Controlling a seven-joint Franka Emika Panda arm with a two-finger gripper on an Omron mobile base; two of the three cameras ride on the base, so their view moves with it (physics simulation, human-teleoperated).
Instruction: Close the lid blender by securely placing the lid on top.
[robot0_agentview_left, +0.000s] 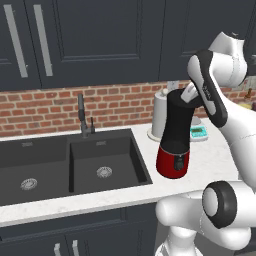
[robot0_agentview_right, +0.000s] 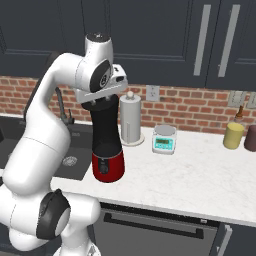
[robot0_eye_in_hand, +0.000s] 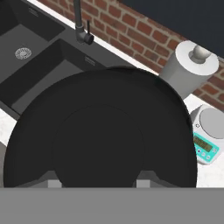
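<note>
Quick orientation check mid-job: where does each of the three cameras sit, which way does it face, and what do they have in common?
Left base view: behind the arm's left, facing the sink and blender; arm at right.
Right base view: behind its right, facing the counter and scale; arm at left.
Hand view: on the hand, looking down at the lid; both fingertips at bottom.
Shared: blender, paper-towel roll, scale, brick wall.

Two base cameras flank the arm; one rides the hand.
Both look forward and down at the blender (robot0_agentview_left: 173, 135) on the counter (robot0_agentview_right: 200, 165); the hand camera peers straight down, close above it.
</note>
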